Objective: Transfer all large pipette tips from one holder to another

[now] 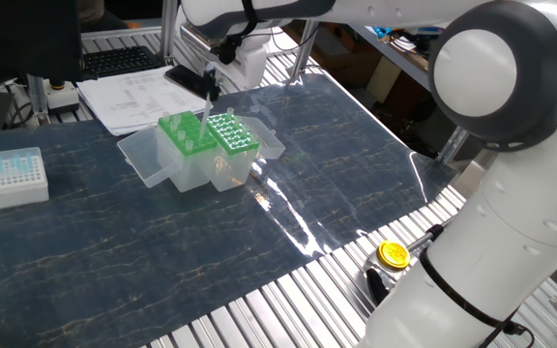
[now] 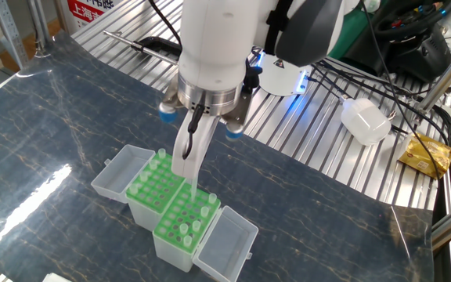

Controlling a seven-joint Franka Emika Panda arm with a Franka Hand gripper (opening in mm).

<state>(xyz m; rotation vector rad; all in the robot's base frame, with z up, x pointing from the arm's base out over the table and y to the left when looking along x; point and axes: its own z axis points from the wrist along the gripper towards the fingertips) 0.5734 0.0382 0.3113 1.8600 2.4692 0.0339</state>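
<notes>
You have open desk (image 1: 288,184) on the near side of the two green racks (image 2: 171,205): the dark mat lies bare from the boxes out toward the yellow cap (image 1: 393,254) at the edge. Around the racks it is tighter. Their clear lids (image 2: 227,243) hang open on the outer sides, so those approaches are blocked low down. The arm's fingers (image 2: 185,160) stand over one rack, beside the seam, taking the room above it. The small white box (image 1: 10,177) sits well apart, with free mat between. Papers (image 1: 143,100) lie just behind the racks.
</notes>
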